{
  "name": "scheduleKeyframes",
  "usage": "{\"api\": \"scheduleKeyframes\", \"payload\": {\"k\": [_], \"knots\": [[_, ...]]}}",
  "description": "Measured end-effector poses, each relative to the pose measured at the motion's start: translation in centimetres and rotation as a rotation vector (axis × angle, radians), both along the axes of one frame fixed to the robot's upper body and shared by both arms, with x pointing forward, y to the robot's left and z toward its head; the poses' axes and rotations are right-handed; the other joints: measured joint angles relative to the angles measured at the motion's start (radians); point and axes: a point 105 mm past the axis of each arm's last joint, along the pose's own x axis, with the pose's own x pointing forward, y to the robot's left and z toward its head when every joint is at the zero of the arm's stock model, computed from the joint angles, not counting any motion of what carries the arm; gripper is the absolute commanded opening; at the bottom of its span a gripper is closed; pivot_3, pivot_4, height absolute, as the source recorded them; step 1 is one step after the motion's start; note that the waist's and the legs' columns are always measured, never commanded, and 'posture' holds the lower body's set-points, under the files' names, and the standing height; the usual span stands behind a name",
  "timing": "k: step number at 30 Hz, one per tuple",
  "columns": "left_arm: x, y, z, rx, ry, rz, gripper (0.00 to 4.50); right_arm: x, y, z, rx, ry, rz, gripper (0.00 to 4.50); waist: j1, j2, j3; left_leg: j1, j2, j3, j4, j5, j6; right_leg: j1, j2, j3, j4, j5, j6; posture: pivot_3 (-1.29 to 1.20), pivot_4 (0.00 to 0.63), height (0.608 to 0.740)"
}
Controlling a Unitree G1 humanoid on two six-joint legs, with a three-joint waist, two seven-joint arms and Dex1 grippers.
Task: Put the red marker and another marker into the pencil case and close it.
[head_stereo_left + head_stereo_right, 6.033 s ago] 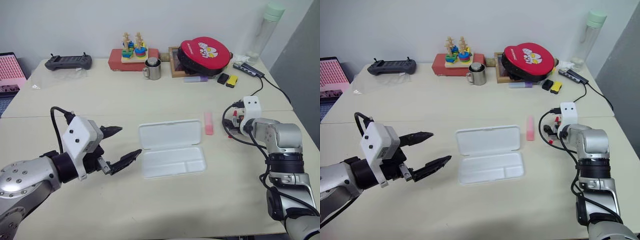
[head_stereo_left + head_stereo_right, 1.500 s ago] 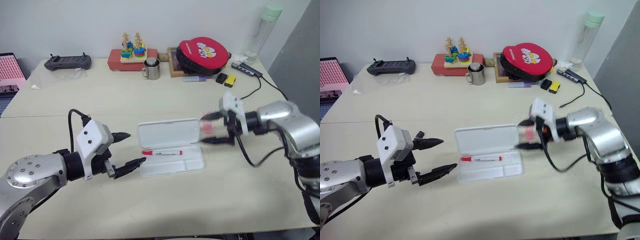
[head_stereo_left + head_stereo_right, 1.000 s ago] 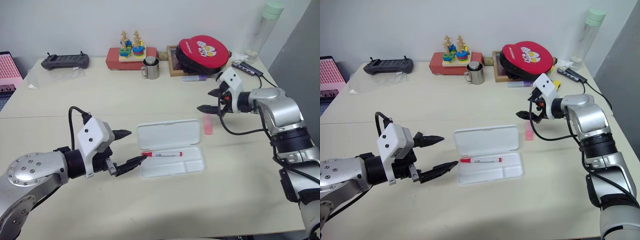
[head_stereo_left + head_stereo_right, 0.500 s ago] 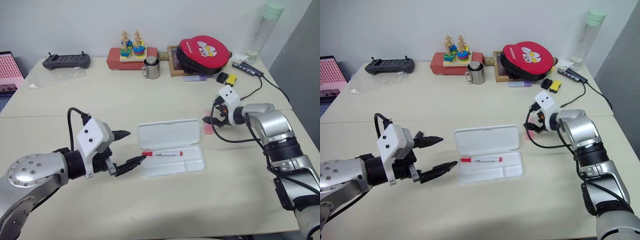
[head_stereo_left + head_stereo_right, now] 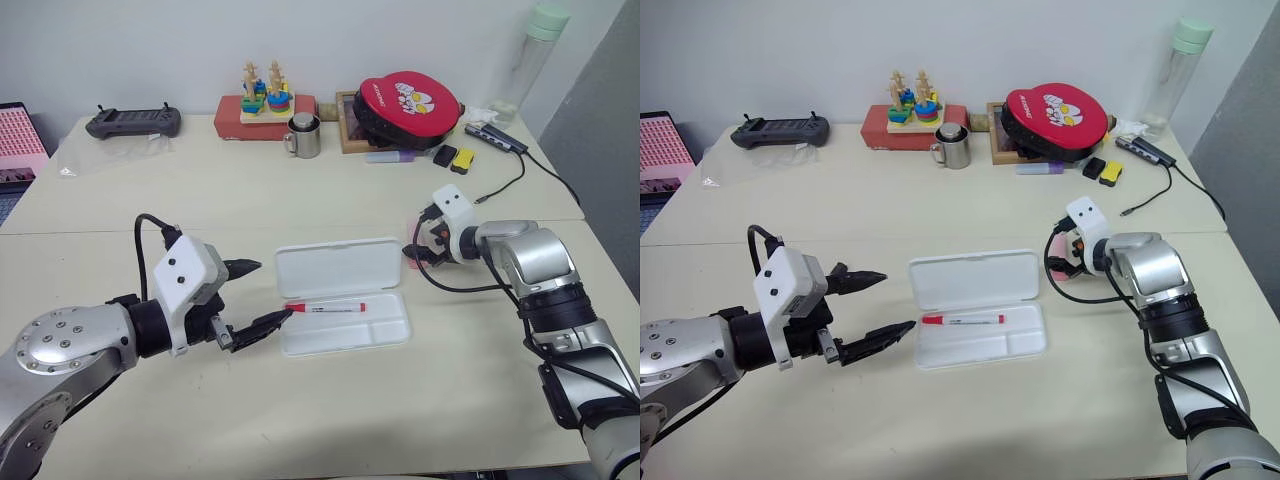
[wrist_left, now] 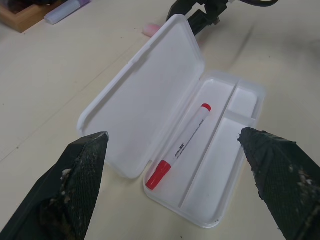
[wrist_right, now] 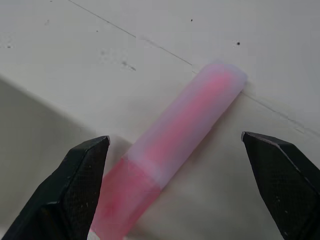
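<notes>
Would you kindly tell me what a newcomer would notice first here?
The flat white plastic pencil case lies open mid-table, with the slim red-capped marker in its tray. To its right, the open right gripper straddles the chunky pale pink highlighter lying on the table.

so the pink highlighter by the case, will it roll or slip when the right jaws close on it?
The pink highlighter lies flat on the table between the right gripper's open jaws. It looks chunky and rigid, so probably unlikely to flex. Its smooth plastic barrel may slip or swivel if pinched off-centre. It appears small, likely light.
</notes>
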Motion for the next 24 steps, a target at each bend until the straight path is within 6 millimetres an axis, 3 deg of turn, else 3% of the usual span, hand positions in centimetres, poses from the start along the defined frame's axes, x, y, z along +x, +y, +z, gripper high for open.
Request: {"api": "scheduleKeyframes", "payload": {"k": [3,6,18,24], "knots": [[0.0,-0.01,0.0,-0.001,0.0,0.0,4.5,-0.27,0.19,-0.3,0.009,0.018,-0.002,4.45,0.0,0.0,0.0,0.0,0.0,0.0,0.0,0.0,0.0,0.0,0.0,0.0,0.0,0.0,0.0,0.0,0.15,0.74],[0.0,-0.01,0.01,-0.002,-0.001,0.0,4.5,-0.38,0.13,-0.5,0.01,0.028,-0.011,3.98,0.0,0.0,0.0,0.0,0.0,0.0,0.0,0.0,0.0,0.0,0.0,0.0,0.0,0.0,0.0,0.0,0.15,0.74],[0.02,-0.08,-0.03,-0.01,-0.001,0.0,4.5,-0.4,-0.37,-0.64,0.013,0.041,-0.045,1.12,0.0,0.0,0.0,0.0,0.0,0.0,0.0,0.0,0.0,0.0,0.0,0.0,0.0,0.0,0.0,0.0,0.15,0.74],[0.04,-0.26,-0.11,-0.014,0.0,-0.007,4.5,-0.39,-0.42,-0.64,0.012,0.04,-0.049,1.08,0.0,0.0,0.0,0.0,0.0,0.0,0.0,0.0,0.0,0.0,0.0,0.0,0.0,0.0,0.0,0.0,0.15,0.74]]}}
